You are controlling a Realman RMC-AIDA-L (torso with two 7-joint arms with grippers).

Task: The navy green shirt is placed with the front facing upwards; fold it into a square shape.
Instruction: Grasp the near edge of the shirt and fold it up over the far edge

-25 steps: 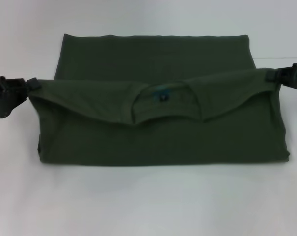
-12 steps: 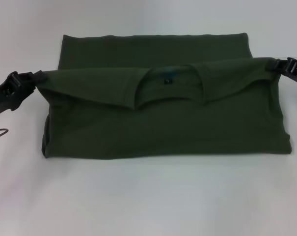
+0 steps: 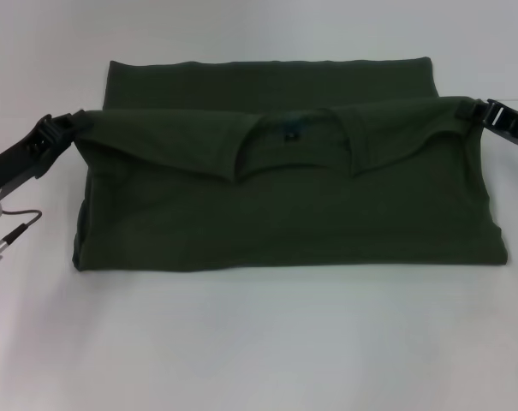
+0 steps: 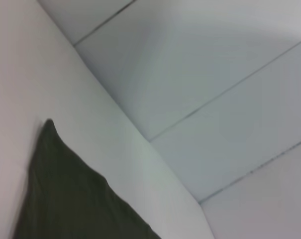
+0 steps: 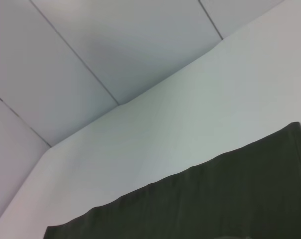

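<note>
The navy green shirt (image 3: pixel 284 205) is lying in the middle of the white worktop (image 3: pixel 259 342). Its near fold is running straight across at 6 o'clock, flat on the worktop. Above that, the collar end is being carried over the body of the shirt. The ribbed round collar (image 3: pixel 293 150) is showing in the middle, with a small dark neck label (image 3: pixel 288 133) inside it.

At 9 o'clock, the left tool (image 3: pixel 70 127) is pinching the left corner of the lifted flap. At 3 o'clock, the right tool (image 3: pixel 474 111) is pinching the right corner. Both are pressed together on the cloth, and the flap is sagging a little between them.

Farther away, at 12 o'clock, a flat strip of the shirt is sticking out past the flap, touching the worktop. The left wrist view is showing only a dark corner of shirt (image 4: pixel 65 189) on the worktop. The right wrist view is showing a dark edge of shirt (image 5: pixel 215 199) too.

I think the step is laying this flap down toward the far edge. To do it well, both tools should be going at the same speed and the same height, so the fold stays straight. They should be keeping the cloth pulled tight sideways, so no wrinkles form. The flap edge should be coming down short of the far edge before letting go.
</note>
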